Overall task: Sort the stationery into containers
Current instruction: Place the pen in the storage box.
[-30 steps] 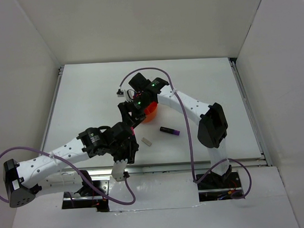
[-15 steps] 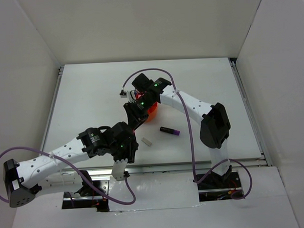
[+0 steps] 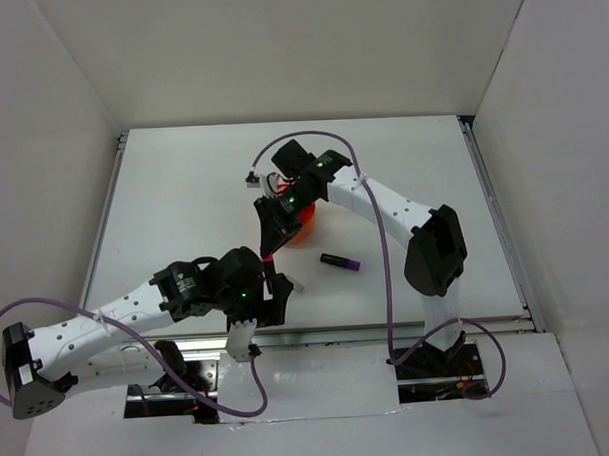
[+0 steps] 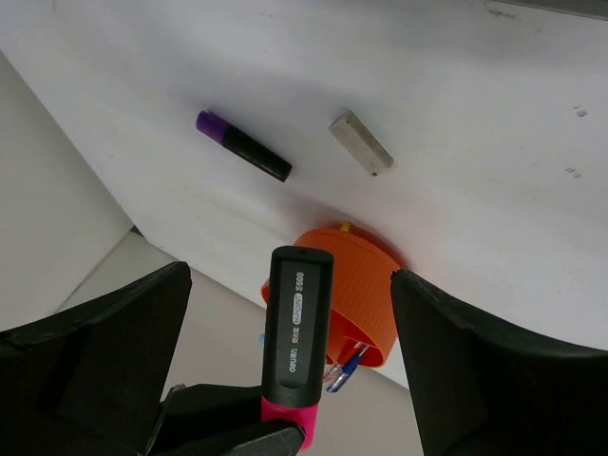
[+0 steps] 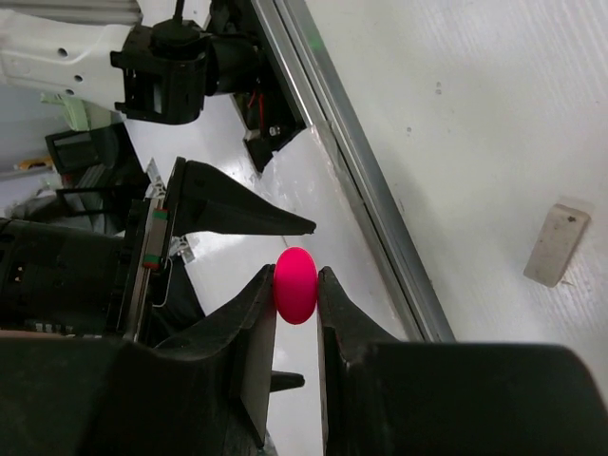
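My right gripper [image 5: 295, 280] is shut on the pink end of a pink-black marker [image 4: 299, 332], which stands between the wide-open fingers of my left gripper [image 4: 290, 275] without touching them. In the top view both grippers meet just in front of the orange organizer [image 3: 302, 226]; the right gripper [image 3: 270, 247] reaches down towards the left gripper [image 3: 277, 291]. The organizer [image 4: 353, 285] holds several pens, blue ones showing at its rim. A purple-black marker [image 3: 341, 262] and a grey-white eraser block [image 3: 295, 284] lie on the table.
The white table [image 3: 184, 212] is walled on three sides. Its metal front rail [image 5: 380, 190] runs close under the grippers. The right arm's elbow [image 3: 435, 248] hangs over the table's right part.
My left gripper has opened and let go of the pink-black marker, drawing back slightly. My right gripper has closed on the marker's pink end.
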`<state>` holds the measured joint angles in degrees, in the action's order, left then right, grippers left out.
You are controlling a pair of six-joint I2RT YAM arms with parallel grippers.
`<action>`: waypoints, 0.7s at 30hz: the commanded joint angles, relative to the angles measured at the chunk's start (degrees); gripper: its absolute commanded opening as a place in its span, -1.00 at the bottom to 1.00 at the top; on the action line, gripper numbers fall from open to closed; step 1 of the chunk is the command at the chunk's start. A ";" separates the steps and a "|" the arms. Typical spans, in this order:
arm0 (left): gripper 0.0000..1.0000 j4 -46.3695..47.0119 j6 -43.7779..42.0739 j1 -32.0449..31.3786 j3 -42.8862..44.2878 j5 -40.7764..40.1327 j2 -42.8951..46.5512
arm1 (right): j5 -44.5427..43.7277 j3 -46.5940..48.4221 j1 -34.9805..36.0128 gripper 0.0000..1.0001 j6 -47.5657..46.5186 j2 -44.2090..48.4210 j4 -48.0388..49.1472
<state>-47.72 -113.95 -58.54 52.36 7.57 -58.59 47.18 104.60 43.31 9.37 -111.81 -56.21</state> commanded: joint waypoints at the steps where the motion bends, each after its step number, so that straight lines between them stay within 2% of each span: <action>1: 0.99 -0.43 -37.22 -0.52 1.52 3.66 1.63 | 0.64 1.05 -1.73 -1.00 0.21 4.49 0.75; 6: 0.99 -1.85 -34.16 -0.69 1.52 9.20 4.79 | -2.09 3.68 -6.38 -1.00 -0.31 4.41 0.40; 9: 0.99 1.13 -26.26 -0.87 0.90 10.97 7.42 | -3.41 6.05 -12.79 -1.00 0.21 4.76 0.48; 10: 0.99 2.53 -19.19 -1.13 0.82 11.15 8.04 | -3.41 6.58 -14.73 -1.00 1.08 5.37 0.74; 12: 0.99 7.37 -10.72 -1.66 1.43 9.58 9.19 | -2.71 6.32 -19.90 -1.00 1.62 6.42 1.18; 13: 0.99 8.77 -1.45 -2.36 1.87 8.52 9.19 | -2.62 5.54 -21.58 -1.00 1.79 7.65 2.32; 15: 0.98 14.90 10.45 -3.15 4.06 4.32 8.50 | -3.14 4.22 -25.97 -1.00 2.32 9.41 4.16; 16: 0.98 16.33 21.64 -3.33 5.29 2.38 7.88 | -3.49 2.21 -27.21 -1.00 3.28 11.59 6.70; 18: 0.98 18.27 32.34 -3.42 9.68 -3.84 4.99 | -4.80 -1.74 -30.81 -1.00 4.95 14.15 9.87; 19: 0.99 18.11 42.13 -3.33 11.43 -5.71 3.84 | -5.60 -3.59 -31.61 -1.00 5.83 17.38 13.98; 20: 0.99 17.67 47.54 -3.07 15.10 -7.21 1.31 | -6.39 -5.87 -32.49 -1.00 6.62 19.24 16.54; 21: 0.99 17.23 57.77 -1.33 16.97 -9.40 0.15 | -8.75 -11.20 -33.46 -1.00 8.20 21.26 19.26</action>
<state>-36.12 -84.55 -61.47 62.65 5.93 -55.42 41.30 99.94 10.37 13.78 -98.28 -46.89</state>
